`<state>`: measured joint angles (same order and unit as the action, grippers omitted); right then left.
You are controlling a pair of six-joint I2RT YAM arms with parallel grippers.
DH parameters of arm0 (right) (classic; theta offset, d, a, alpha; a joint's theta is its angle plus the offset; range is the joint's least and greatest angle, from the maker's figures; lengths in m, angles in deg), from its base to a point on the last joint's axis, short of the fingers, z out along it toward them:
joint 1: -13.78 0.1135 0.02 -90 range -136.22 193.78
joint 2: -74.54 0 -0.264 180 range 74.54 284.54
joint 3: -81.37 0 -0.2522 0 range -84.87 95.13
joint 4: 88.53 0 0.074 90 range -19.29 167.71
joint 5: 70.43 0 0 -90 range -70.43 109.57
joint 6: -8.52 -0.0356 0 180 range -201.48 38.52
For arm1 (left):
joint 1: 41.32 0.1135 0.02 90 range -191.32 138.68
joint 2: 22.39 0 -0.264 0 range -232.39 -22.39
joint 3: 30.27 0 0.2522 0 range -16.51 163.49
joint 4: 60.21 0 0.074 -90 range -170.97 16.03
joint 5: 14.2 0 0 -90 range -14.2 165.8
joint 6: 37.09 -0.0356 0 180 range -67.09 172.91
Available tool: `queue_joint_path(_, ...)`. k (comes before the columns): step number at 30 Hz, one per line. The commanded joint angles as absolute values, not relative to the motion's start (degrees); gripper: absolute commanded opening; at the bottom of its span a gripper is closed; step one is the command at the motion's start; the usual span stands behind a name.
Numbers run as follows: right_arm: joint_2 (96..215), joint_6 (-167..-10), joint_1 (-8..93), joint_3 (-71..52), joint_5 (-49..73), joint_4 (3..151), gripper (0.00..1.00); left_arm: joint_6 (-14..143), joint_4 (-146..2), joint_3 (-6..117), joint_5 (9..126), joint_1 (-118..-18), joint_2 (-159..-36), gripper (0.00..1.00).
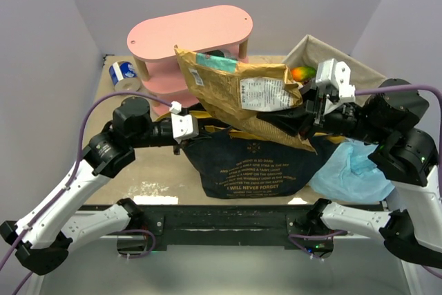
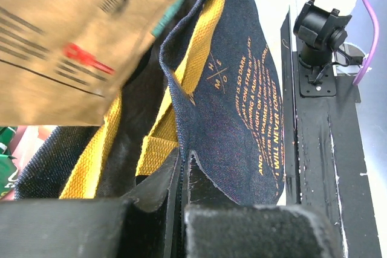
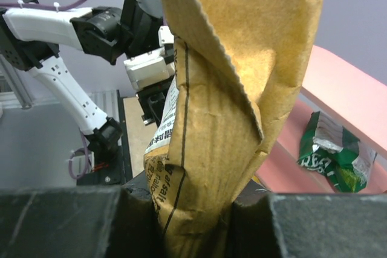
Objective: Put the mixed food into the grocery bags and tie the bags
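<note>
Closest to us, our right claw (image 3: 193, 212) has its jaws closed on the crumpled end of the tan crisp bag (image 3: 236, 77). The bag rises straight out from the pads and fills most of that wrist view. Beyond the claw and to its right, a green crisp bag (image 3: 329, 152) lies under the top of the pink shelf (image 3: 347, 89).

From above, we see the tan bag held tilted in the air over the mouth of the denim tote (image 1: 252, 170), reaching from the claw leftward toward the shelf. Just behind the claw sits the cloth-lined basket (image 1: 307, 41) with a mango (image 1: 302, 72) in it. The light-blue plastic bag (image 1: 349, 170) lies below this arm, beside the tote.

Our left claw (image 2: 181, 200) is clamped on the tote's denim rim, with the fabric caught between its pads. A mustard-yellow handle (image 2: 193, 70) runs just beside the pinch. The tote's printed face stretches away to the claw's right, and the tan bag hangs above its left.
</note>
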<state>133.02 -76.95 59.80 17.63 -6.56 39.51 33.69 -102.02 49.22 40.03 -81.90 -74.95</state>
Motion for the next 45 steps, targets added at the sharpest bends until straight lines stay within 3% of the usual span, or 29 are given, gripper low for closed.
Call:
queue_joint_path(1, 134.0, -76.4, 59.7, 17.7, -5.4, 36.6, 0.00, 33.2, -100.9, 49.8, 39.2, -82.0, -73.1, 0.00)
queue_joint_path(13, 141.9, -67.8, 59.8, 21.3, 10.9, 20.2, 0.00, 32.4, -102.4, 50.7, 40.0, -82.0, -72.3, 0.00)
queue_joint_path(21, 149.1, -61.9, 59.7, 28.7, 22.8, 17.6, 0.00, 31.7, -104.2, 51.5, 40.2, -82.0, -71.4, 0.00)
queue_joint_path(37, 146.1, -57.6, 59.8, 17.9, 42.8, 7.0, 0.00, 29.2, -104.6, 52.2, 52.9, -82.0, -71.9, 0.00)
queue_joint_path(42, 149.5, -55.1, 59.8, 19.0, 53.8, 8.4, 0.00, 28.8, -104.9, 53.6, 54.1, -82.1, -73.1, 0.00)
queue_joint_path(45, 151.4, -49.3, 59.8, 19.5, 54.5, 13.8, 0.00, 28.5, -105.6, 54.1, 54.4, -82.0, -73.1, 0.00)
